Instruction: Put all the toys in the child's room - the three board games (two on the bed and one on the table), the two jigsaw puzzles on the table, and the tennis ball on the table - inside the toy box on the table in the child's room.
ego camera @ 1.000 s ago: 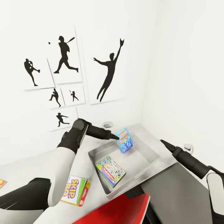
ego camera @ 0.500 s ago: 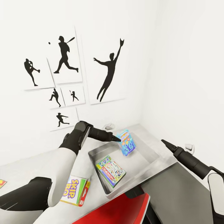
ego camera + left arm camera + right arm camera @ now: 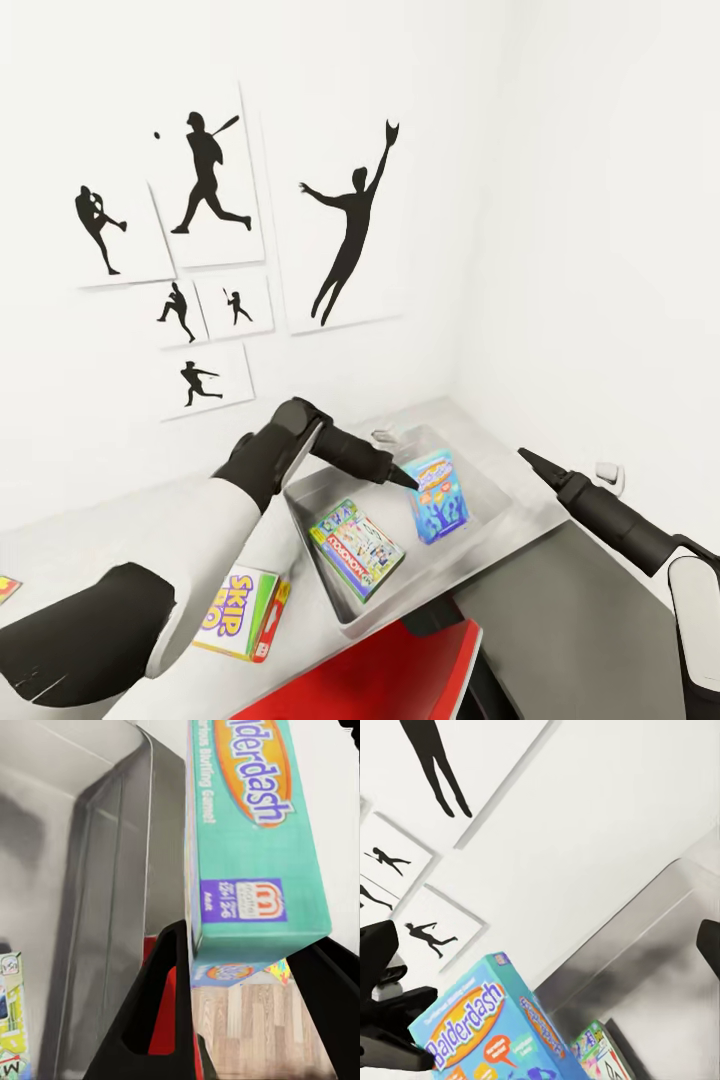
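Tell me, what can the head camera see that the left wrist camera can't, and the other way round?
Head view alone: the Skip-Bo box lying on the table outside the toy box, the silhouette pictures, and the right gripper hovering apart. Left wrist view alone: the wood floor under the held box. Both: the left gripper shut on the blue Balderdash box over the toy box, and the Monopoly box inside.

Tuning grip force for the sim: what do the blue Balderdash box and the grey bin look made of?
Balderdash box: likely glossy printed cardboard, with sharp folded edges and full-colour lettering. The left pincer holds it. Toy box: seemingly smooth translucent grey plastic, with soft reflections on its sloping walls, though it could pass for brushed metal.
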You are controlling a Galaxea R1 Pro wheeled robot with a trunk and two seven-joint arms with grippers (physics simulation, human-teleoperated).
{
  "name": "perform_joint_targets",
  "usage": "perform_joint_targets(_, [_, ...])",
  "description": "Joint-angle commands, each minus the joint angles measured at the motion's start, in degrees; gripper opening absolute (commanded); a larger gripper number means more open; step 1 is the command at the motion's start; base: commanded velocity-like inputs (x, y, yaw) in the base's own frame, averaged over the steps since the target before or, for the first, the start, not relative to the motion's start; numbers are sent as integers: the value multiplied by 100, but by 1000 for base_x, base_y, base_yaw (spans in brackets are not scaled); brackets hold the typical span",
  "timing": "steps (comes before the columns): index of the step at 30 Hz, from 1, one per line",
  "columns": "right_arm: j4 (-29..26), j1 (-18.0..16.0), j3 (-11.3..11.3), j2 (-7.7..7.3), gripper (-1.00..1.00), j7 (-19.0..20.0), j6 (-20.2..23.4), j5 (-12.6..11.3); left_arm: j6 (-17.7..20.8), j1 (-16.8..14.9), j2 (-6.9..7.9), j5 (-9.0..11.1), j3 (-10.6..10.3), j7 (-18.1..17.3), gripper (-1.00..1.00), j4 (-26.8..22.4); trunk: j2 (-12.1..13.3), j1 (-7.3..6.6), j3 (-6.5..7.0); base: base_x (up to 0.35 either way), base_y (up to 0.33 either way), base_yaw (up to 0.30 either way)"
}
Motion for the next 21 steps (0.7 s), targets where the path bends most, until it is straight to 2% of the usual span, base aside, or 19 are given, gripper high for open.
perform_joint_targets(1, [-1, -7, -8, 0, 100, 20, 33, 3, 29, -7, -2, 48, -103, -36, -100, -2, -13, 3, -21, 0, 0, 0])
perform_joint_targets(5, [-1, -7, -8, 0, 100, 20, 33, 2, 23, -7, -2, 319, -265, -2, -100, -4, -13, 3, -57, 0, 0, 0])
perform_joint_targets(8, [-1, -7, -8, 0, 100, 20, 33, 2, 21, -7, -2, 389, -306, 121, -100, -14, -13, 3, -85, 0, 0, 0])
perform_joint_targets(11, [-1, -7, -8, 0, 100, 20, 33, 2, 20, -7, -2, 417, -320, 269, -100, -25, -13, 3, -113, 0, 0, 0])
perform_joint_targets(21, [0, -7, 0, 0, 100, 20, 33, 2, -139, -7, -2, 435, -326, 344, -100, -75, -13, 3, -207, 0, 0, 0])
